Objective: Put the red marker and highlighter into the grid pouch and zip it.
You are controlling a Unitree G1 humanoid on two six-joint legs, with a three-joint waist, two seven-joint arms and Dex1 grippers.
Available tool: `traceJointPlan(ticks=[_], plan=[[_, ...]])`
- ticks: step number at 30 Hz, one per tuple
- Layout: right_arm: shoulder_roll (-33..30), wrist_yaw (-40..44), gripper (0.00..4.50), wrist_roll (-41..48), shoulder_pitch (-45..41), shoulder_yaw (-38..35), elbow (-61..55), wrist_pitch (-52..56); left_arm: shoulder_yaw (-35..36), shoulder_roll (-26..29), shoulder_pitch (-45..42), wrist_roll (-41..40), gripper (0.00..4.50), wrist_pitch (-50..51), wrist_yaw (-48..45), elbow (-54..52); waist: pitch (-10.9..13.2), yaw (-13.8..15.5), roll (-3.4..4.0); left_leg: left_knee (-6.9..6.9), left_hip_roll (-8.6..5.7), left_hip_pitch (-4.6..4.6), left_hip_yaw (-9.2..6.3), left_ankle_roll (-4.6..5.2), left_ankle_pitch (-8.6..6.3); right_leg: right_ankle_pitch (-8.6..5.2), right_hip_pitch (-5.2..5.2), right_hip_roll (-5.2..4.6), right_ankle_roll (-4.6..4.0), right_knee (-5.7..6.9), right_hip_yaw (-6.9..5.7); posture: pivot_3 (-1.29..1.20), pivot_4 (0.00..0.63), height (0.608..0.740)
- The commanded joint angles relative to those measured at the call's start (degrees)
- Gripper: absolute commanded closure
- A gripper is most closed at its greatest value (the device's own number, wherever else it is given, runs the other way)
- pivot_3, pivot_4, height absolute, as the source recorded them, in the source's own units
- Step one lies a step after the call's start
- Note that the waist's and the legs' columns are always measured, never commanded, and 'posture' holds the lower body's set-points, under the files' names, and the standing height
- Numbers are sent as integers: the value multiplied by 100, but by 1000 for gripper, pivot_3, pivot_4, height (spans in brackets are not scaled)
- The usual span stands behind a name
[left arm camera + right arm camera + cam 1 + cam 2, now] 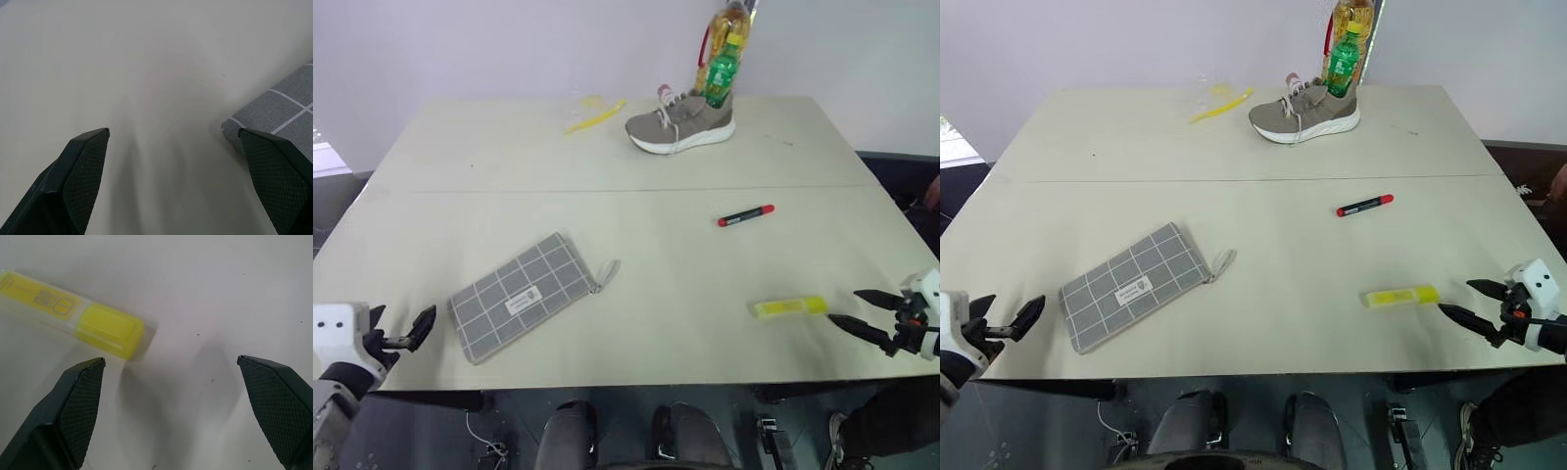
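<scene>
Both textured black hands, left (423, 326) and right (864, 309), gape, the left beside flat fabric grid pouch (521, 294), the right beside the highlighter.

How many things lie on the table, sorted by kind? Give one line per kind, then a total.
Pens: 2, the red marker and the highlighter
Pouches: 1, the grid pouch
Shoes: 1, the shoe
Bottles: 2, the green bottle and the yellow bottle
Yellow strips: 1, the yellow strip
Total: 7
</scene>
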Motion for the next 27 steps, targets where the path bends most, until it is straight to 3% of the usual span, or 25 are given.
traceJointPlan(ticks=[1,11,21,24,27], plan=[[-153,-1,0,111,-56,-139,-183,13,85,86,13,1,61,-100,-84,-172,0,0,0,0,0,0,0,0,0,0,0,0,0,0,0,0,150,702],[286,-837,0,658,-522,49,-2081,1253,131,-82,24,30,61,-249,-16,-145,-1,-14,5,-1,5,1,0,0,0,1,18,2,0,2,0,0,150,702],[1661,-2110,0,1096,-1880,1686,-4516,3019,17,-377,30,163,61,-891,-42,-218,-2,12,-2,0,0,-10,-5,0,0,2,-10,-2,-2,3,0,0,150,702],[2138,-2381,794,1012,-2166,2151,-4667,3148,4,-386,178,121,0,-967,-190,-295,-7,-1,-9,0,1,-12,-5,1,-1,2,-11,-1,-2,4,0,0,150,702],[2809,-2684,2265,601,-2591,3155,-4641,3251,-47,-288,547,480,0,-1329,-427,-296,-8,-45,-10,-1,2,-11,-4,1,-1,3,-13,0,-2,8,0,0,150,702]])
